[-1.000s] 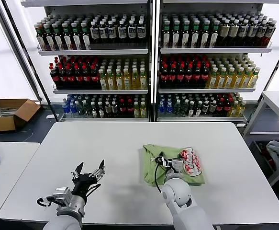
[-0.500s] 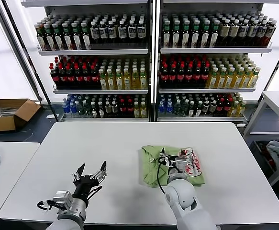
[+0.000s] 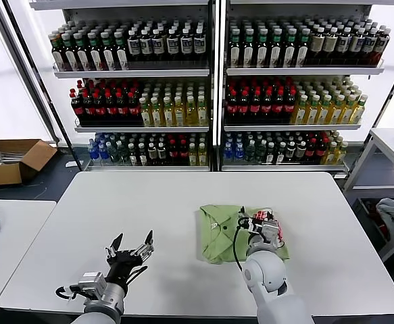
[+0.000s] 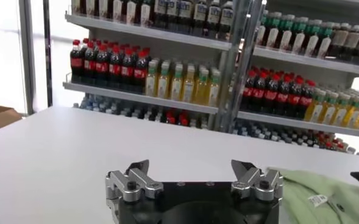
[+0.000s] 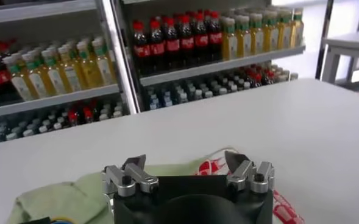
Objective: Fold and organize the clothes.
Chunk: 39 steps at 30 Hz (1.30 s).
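White table [image 3: 183,202], folded light green polo shirt [image 3: 217,229] lying right of centre

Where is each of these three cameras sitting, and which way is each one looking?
Head view: on the robot's head, looking down at the white table, with the green polo shirt and both arms visible.
Left wrist view: on the left arm, looking across the table toward the drink shelves; the open left end effector shows.
Right wrist view: on the right arm, above the shirt; the open right end effector shows.
Shared: all three views show the shirt and the shelves.
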Motion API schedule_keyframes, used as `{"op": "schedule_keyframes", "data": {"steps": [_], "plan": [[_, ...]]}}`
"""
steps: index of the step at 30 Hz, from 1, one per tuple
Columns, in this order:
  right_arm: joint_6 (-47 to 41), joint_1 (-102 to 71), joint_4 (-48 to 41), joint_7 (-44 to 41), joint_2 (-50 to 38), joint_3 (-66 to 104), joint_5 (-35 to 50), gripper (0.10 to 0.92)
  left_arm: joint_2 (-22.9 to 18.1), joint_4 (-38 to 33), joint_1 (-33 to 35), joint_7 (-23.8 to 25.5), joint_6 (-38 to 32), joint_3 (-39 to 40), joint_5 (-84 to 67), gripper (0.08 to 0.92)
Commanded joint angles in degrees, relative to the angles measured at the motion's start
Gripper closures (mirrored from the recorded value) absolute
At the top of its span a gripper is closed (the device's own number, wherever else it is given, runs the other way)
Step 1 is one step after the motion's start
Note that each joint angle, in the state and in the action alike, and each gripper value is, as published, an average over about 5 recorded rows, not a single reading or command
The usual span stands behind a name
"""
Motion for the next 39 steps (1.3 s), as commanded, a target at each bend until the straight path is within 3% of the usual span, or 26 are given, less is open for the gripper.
{"op": "schedule_keyframes", "data": {"steps": [1,14,23,27,30,39], "plan": [[0.97,1.65,-5.57,0.92,2.0,2.99,5.1,0.203,0.2,-0.07,0.3,0.14,-0.09,-0.42,0.16,0.177],[3.14,-0.23,-3.09,-1.67,1.55,4.2,5.0,0.203,0.1,0.54,0.09,0.46,-0.09,-0.18,0.43,0.177],[10.85,-4.35,9.94,-7.79,-2.41,2.75,-5.43,0.203,-0.23,-0.28,0.91,0.01,-2.25,-0.86,2.02,0.177],[8.41,-10.22,15.48,-7.95,-6.34,2.25,-17.32,0.203,-0.75,-0.36,1.29,-0.13,-4.15,-1.15,2.6,0.177],[5.81,-15.98,16.95,-8.62,-9.52,2.65,-21.74,0.203,-0.86,0.28,1.3,-0.12,-5.79,-1.57,2.51,0.177],[5.82,-24.07,18.02,-9.61,-11.52,9.37,-20.25,0.203,-0.52,2.54,-0.41,0.29,-9.04,-1.99,2.95,0.177]]}}
